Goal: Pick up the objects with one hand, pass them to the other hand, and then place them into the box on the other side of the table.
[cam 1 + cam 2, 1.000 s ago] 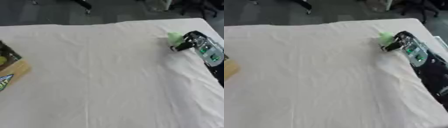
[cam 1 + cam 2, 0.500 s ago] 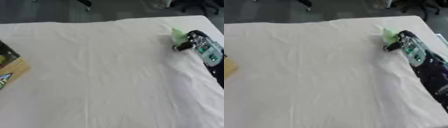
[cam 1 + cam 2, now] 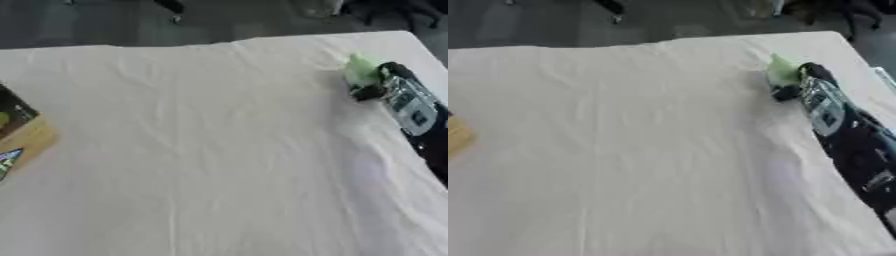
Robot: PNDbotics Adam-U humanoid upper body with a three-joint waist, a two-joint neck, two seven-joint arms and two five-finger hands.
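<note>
Curling round green object [image 3: 360,70], right hand [image 3: 395,91] far right; box [image 3: 19,131] far left.

Table cloth [image 3: 210,150] plain cream-white, no pattern, faint wrinkle shading. Object [image 3: 360,70] far right pale light green, possibly soft plastic, too blurred to say. Right hand [image 3: 815,95] black with a silver-grey panel showing teal bits. Box [image 3: 19,131] at left edge tan cardboard, dark inside with yellow-green and blue patches. Floor [image 3: 105,22] beyond far edge dark grey.
</note>
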